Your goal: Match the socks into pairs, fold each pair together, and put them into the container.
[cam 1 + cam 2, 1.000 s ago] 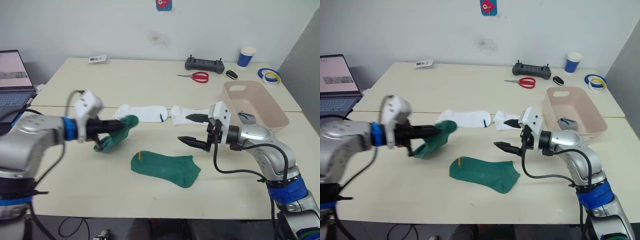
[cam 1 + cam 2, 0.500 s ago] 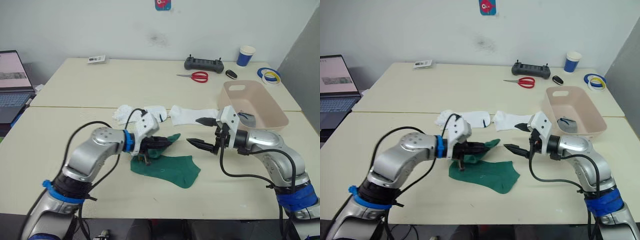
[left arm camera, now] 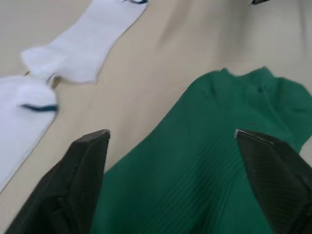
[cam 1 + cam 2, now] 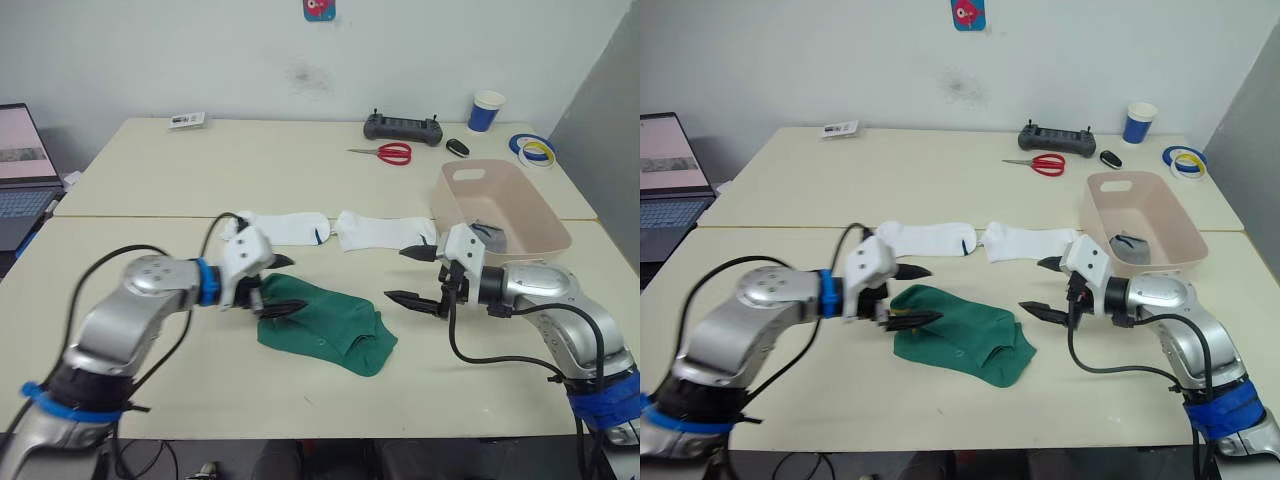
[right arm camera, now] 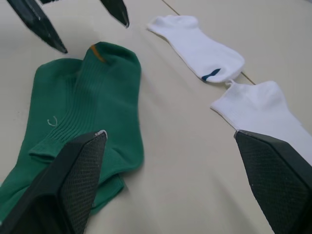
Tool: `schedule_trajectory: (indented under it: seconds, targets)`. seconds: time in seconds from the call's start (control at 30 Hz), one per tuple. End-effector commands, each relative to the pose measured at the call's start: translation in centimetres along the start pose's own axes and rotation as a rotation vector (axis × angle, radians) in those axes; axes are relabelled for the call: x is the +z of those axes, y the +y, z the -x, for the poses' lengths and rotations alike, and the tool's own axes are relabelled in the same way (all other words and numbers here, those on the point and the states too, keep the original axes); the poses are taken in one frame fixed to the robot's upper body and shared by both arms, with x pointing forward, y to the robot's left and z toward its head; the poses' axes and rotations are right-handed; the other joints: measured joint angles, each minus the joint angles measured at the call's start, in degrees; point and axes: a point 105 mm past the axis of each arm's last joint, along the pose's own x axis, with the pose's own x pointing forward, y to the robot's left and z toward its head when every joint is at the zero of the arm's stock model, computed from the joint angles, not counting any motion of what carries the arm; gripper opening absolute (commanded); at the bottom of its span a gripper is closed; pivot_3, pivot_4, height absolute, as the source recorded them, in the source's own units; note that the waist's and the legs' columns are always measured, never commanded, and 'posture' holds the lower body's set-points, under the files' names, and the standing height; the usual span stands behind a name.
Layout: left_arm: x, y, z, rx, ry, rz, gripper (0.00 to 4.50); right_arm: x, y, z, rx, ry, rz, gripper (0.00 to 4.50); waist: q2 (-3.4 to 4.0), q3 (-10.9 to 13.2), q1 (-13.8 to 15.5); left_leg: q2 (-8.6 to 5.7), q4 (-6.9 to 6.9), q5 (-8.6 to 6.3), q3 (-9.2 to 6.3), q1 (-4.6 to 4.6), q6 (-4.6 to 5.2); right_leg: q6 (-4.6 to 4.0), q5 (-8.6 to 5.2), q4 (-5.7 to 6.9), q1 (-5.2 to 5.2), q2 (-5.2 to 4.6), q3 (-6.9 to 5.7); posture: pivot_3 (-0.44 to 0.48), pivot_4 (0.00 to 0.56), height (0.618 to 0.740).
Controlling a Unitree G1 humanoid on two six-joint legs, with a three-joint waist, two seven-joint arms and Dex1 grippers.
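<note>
Now the left gripper [image 4: 279, 284], two black tapered fingers on a white and grey wrist, stands spread wide with nothing between the jaws. It sits at the 9 o'clock end of the two dark green knit ankle socks [image 4: 325, 327], its lower finger touching or just over the toe end; which of the two I cannot tell. Those green socks lie one on top of the other on the cream rectangular tabletop [image 4: 300, 170], the upper one lapped over the lower, a small yellow mark [image 5: 98, 51] showing at one toe.

At 3 o'clock from the green pile the right gripper [image 4: 409, 278] is also spread, empty, its black fingers pointing toward 9 o'clock, close to the cuff end of the pile but apart from it.

Toward 12 o'clock from the green socks, two white ankle socks with small dark marks [image 4: 292, 227] lie flat in a row, nearly end to end, the second one [image 4: 383, 232] reaching toward the right gripper.

At 3 o'clock of that row stands the pale pink rectangular plastic tub [image 4: 532, 230] with rounded corners and a slot handle, something grey [image 4: 488, 233] lying inside it.

Farther toward 12 o'clock on the tabletop lie red-handled scissors [image 4: 385, 153], a dark grey handheld controller [image 4: 402, 126], a blue paper cup [image 4: 485, 111] and rolls of tape [image 4: 532, 150]. An open laptop [image 4: 22, 172] sits at 9 o'clock.
</note>
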Motion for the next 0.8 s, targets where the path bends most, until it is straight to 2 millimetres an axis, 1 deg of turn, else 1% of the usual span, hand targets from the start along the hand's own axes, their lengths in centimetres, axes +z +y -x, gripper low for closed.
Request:
schedule_trajectory:
  seconds: [0.03,0.07,0.13,0.23,0.3,0.43,0.57,0.7,0.8]
  targets:
    - [-0.7,0.7,2.6,0.065,0.009,-0.098,4.45,1.0,1.5,0.0,0.106,-0.006,0.136,4.5,0.02,0.01,0.06,-0.02,0.0,0.0,0.0,-0.01,0.0,0.0,0.0,0.0,0.0,-0.03,-0.01,0.0,0.15,0.74]
    - [-1.4,0.8,3.2,0.085,0.015,-0.113,4.45,0.5,2.1,-0.1,0.145,0.022,0.194,4.5,0.02,0.01,0.09,-0.03,0.0,0.0,0.01,-0.01,0.0,-0.01,-0.01,-0.02,0.0,-0.05,-0.01,0.0,0.15,0.74]
    - [-2.0,0.9,3.6,0.105,0.009,-0.13,4.45,-0.4,2.6,-0.4,0.195,0.063,0.271,4.5,0.02,0.01,0.33,-0.04,0.0,0.0,0.03,-0.01,0.0,-0.01,-0.01,-0.06,0.01,-0.09,-0.01,0.0,0.15,0.74]
    - [-3.2,0.7,2.8,0.122,0.027,-0.203,4.45,-2.1,3.3,-1.5,0.26,0.111,0.413,4.5,0.01,0.01,0.89,-0.05,0.0,0.0,0.06,-0.01,0.0,-0.01,-0.02,-0.09,0.02,-0.1,-0.02,0.0,0.15,0.74]
    - [-3.6,0.8,2.2,0.137,0.03,-0.232,4.45,-2.3,3.5,-2.1,0.275,0.107,0.464,4.5,0.01,0.01,1.03,-0.06,0.03,0.0,0.11,-0.01,0.0,-0.01,-0.01,-0.07,0.02,-0.09,0.0,0.0,0.15,0.74]
    - [-4.6,1.5,1.0,0.179,0.064,-0.3,4.45,-2.7,3.7,-3.5,0.273,0.077,0.509,4.5,0.01,0.01,1.02,-0.06,0.1,0.01,0.15,0.01,-0.01,0.01,0.0,0.01,0.03,-0.07,0.04,0.0,0.15,0.74]
    - [-5.3,3.0,1.1,0.236,0.101,-0.364,4.45,-2.3,4.1,-4.7,0.266,0.045,0.504,4.5,0.01,0.01,1.03,-0.03,0.13,0.01,0.09,0.0,-0.01,-0.06,0.04,0.04,0.02,-0.05,0.01,0.0,0.15,0.74]
    - [-6.0,3.7,1.1,0.238,0.13,-0.413,4.45,-2.5,4.1,-5.1,0.258,0.045,0.503,4.5,0.01,0.01,1.06,-0.02,0.12,0.01,0.04,0.0,-0.01,-0.13,0.08,0.05,0.02,-0.04,-0.03,0.0,0.15,0.74]
    - [-6.1,4.4,0.6,0.25,0.12,-0.427,4.45,-2.6,4.0,-5.3,0.248,0.05,0.499,4.5,0.01,0.01,1.08,-0.06,0.12,0.01,0.07,-0.01,0.0,-0.27,0.16,0.05,0.02,-0.05,-0.03,0.0,0.15,0.74]
